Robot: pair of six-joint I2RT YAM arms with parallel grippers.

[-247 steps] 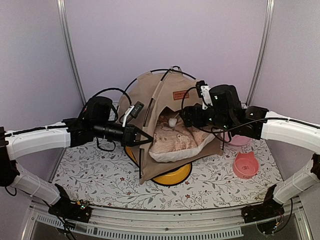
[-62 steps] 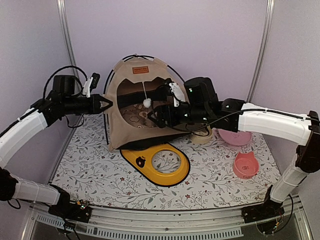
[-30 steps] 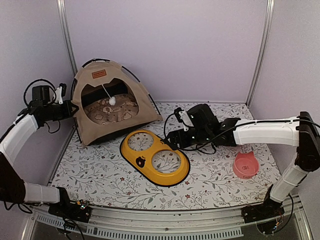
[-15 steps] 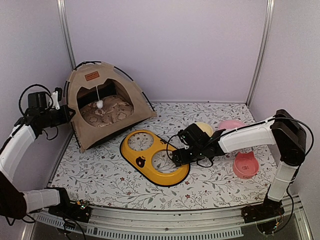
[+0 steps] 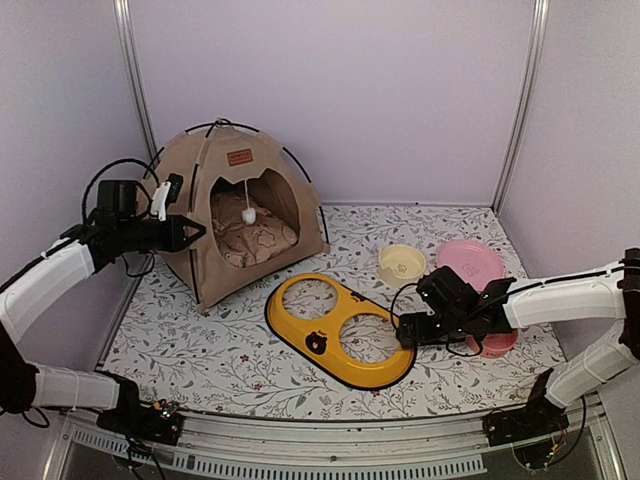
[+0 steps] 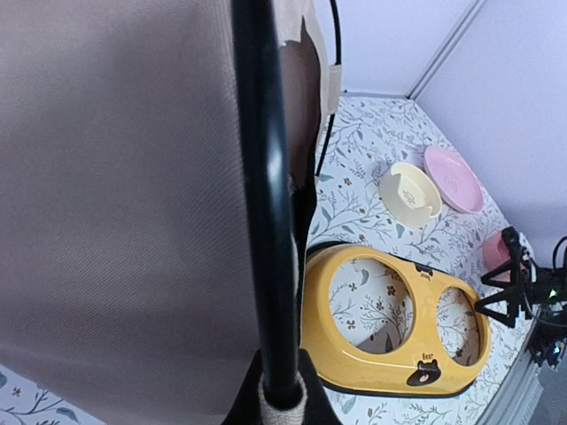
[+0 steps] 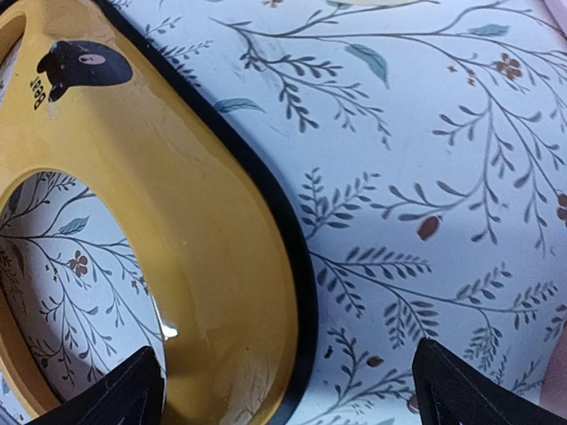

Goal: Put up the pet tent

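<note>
The left tool [image 5: 188,232] reaches in over the left edge of the desk [image 5: 200,350], its jaws closed and apparently pinched on the black pole [image 6: 266,221] at the left front of the pet tent [image 5: 235,215]. The tent lies immediately to the tool's right, touching it. It stands domed at the far left of the desk, doorway facing right and toward the near edge. Further right lies the yellow tray [image 5: 335,318], near the tent but apart. At its right end sits the right tool [image 5: 403,330], jaws spread wide and empty, well apart from the tent. Any remaining adjustment looks like the left arm's job.
</note>
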